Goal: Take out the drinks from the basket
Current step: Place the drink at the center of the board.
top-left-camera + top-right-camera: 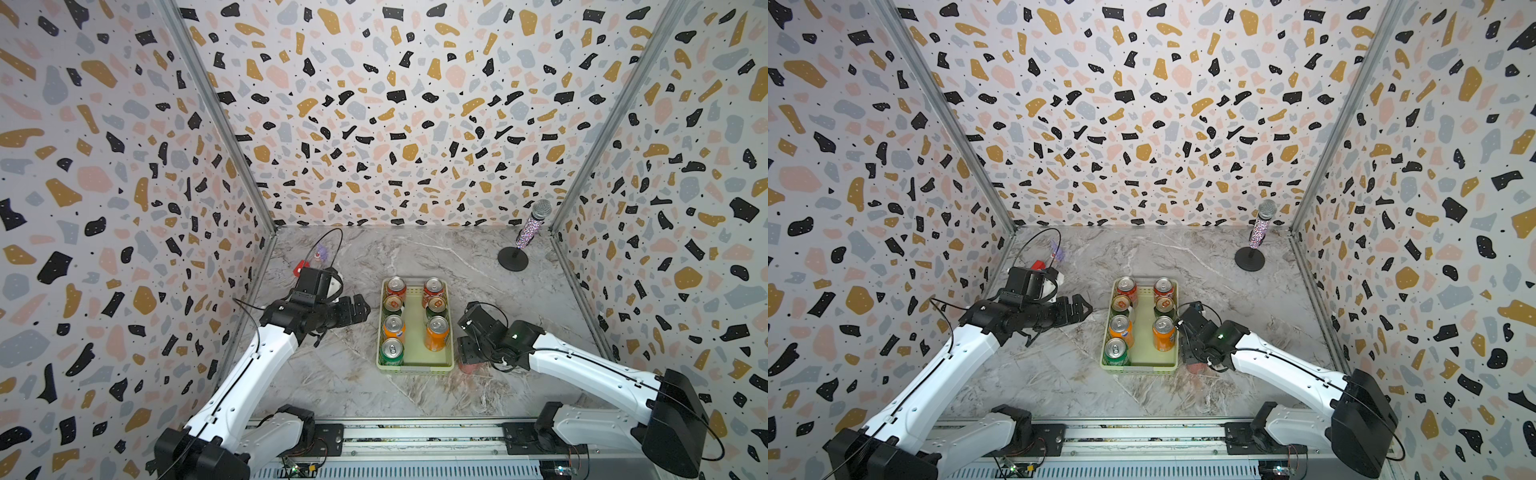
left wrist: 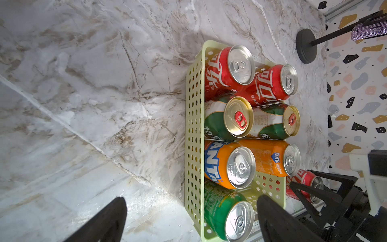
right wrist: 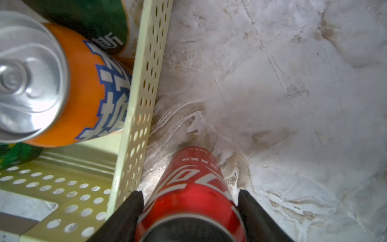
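The pale green basket [image 1: 415, 368] [image 1: 1138, 368] sits mid-table and holds several upright drinks. In its rows stand red cans [image 1: 396, 286], dark green cans [image 1: 392, 305], orange cans [image 1: 437, 332] and one bright green can [image 1: 391, 352]. My right gripper [image 1: 469, 360] [image 3: 189, 192] is shut on another red can [image 1: 471, 368] [image 3: 192, 180]. That can stands outside the basket's right wall [image 3: 144, 83], near its front corner, low at the marble. My left gripper [image 1: 365, 309] [image 2: 191, 200] hangs open and empty, left of the basket.
A glittery microphone [image 1: 534, 224] on a black round stand [image 1: 513, 258] occupies the back right corner. Small red [image 1: 299, 267] and purple [image 1: 321, 251] items lie at the back left behind my left arm. Patterned walls enclose three sides.
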`<state>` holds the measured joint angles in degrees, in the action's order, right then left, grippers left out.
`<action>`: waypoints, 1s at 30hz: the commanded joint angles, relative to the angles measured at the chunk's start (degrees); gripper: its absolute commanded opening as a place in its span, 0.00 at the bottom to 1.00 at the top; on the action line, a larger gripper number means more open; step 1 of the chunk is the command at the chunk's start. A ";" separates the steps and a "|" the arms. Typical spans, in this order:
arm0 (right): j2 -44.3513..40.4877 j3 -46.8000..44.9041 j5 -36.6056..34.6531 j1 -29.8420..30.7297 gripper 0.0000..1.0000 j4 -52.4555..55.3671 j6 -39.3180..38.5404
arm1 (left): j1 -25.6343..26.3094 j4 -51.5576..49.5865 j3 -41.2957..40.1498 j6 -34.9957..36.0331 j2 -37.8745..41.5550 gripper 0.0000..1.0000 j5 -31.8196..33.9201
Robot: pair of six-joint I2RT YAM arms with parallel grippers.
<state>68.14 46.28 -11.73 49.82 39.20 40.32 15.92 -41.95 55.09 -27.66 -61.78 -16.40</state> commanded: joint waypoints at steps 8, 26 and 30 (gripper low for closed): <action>-4.13 -1.99 1.48 0.05 0.61 -0.28 3.00 | 0.33 1.09 -0.77 -0.12 1.05 1.00 -0.33; -4.95 -1.48 4.98 0.02 0.83 -1.46 2.95 | 0.34 0.58 -0.60 -0.48 1.75 1.00 -0.56; -5.66 -0.85 4.54 0.08 0.87 -1.03 2.23 | 0.31 0.26 -0.14 -0.21 1.75 1.00 -0.56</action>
<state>63.33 43.24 -6.85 49.82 37.28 42.54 15.94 -41.95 55.00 -27.94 -60.69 -16.51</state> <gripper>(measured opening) 0.857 0.998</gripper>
